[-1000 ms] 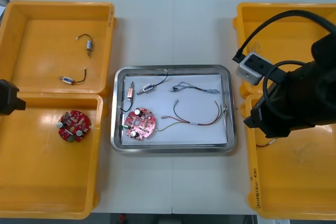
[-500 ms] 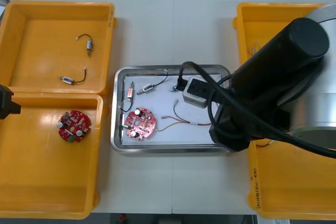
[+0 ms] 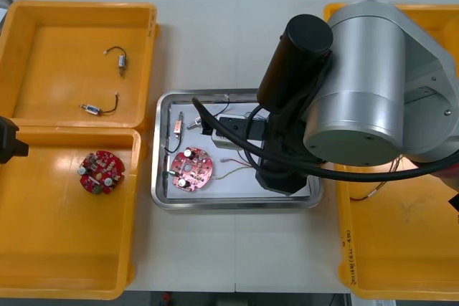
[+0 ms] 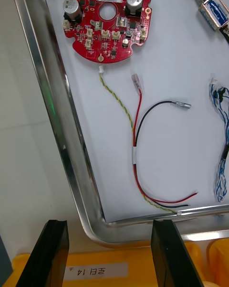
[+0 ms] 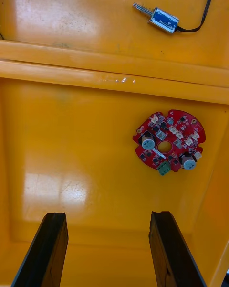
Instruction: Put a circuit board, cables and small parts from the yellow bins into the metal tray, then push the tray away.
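Yellow bins point(image 3: 64, 249) flank the metal tray point(image 3: 215, 204) at mid-table. The right gripper point(image 4: 110, 225) hangs over the tray's rim beside the right-hand bin, fingers spread and empty. The left gripper point(image 5: 107, 215), likewise spread, hovers above a spare board point(image 5: 169, 141) in its bin. With a circuit board point(image 4: 107, 26), red and yellow cable point(image 4: 136, 139), blue and white cable point(image 4: 223, 167) and small metal part point(image 4: 212, 7) inside, the tray looks ready. A good push likely needs low, square contact on the near rim.

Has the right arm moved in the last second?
Yes. The right arm swung left, from over the right bins to over the tray; its open end effector hangs by the tray's right rim. The left end effector waits over a left bin.
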